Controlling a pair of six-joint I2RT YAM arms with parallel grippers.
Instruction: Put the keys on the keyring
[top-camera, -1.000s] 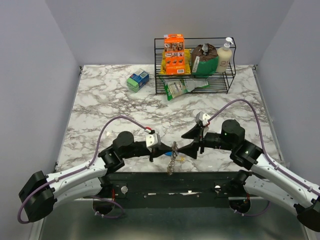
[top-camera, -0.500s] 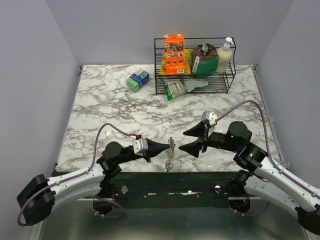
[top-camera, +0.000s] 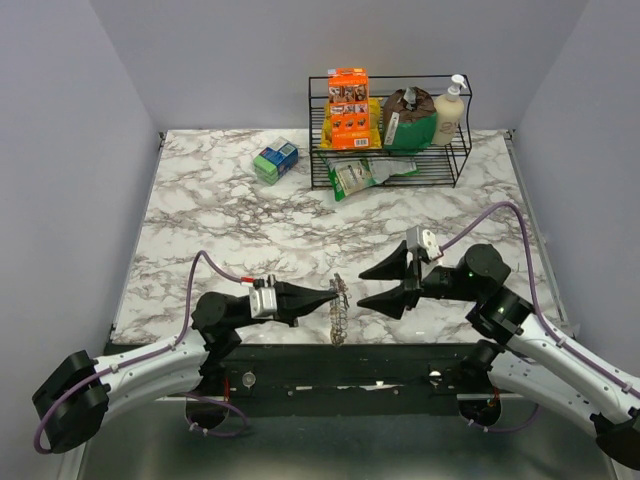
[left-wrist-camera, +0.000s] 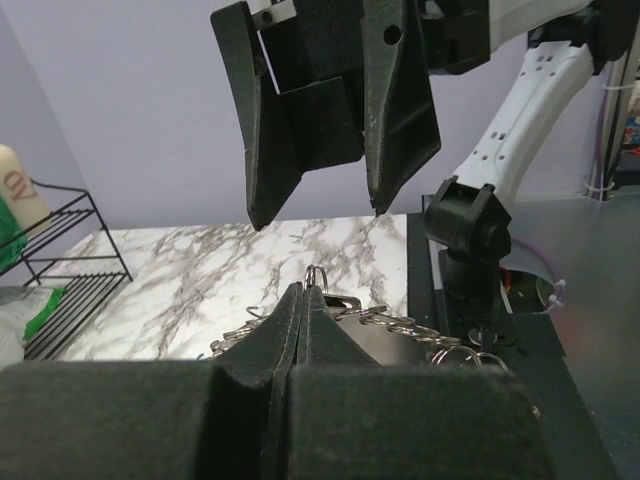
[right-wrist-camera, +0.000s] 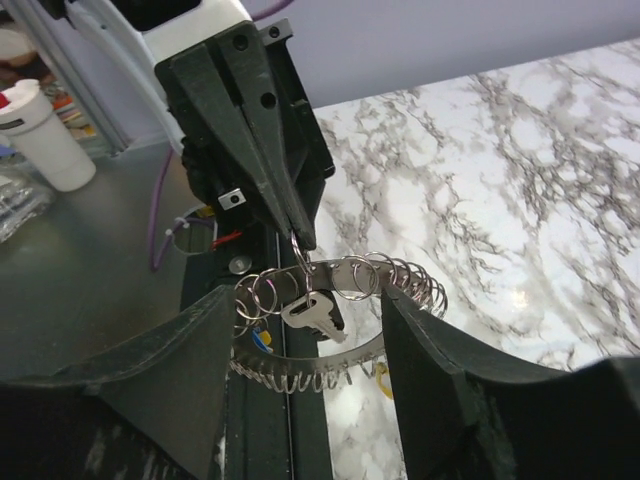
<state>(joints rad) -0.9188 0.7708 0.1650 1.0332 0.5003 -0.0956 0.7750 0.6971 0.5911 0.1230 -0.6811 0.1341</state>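
Right wrist view: keyring pinched in the pressed-together jaws of the left gripper.
It is held just ahead of the spread jaws of the right gripper.

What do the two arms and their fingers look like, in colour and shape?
The left arm and the right arm have white shells and black joints. A purple cable loops to each wrist, where a small silver camera block sits. The fingers are black wedges tapering to points.
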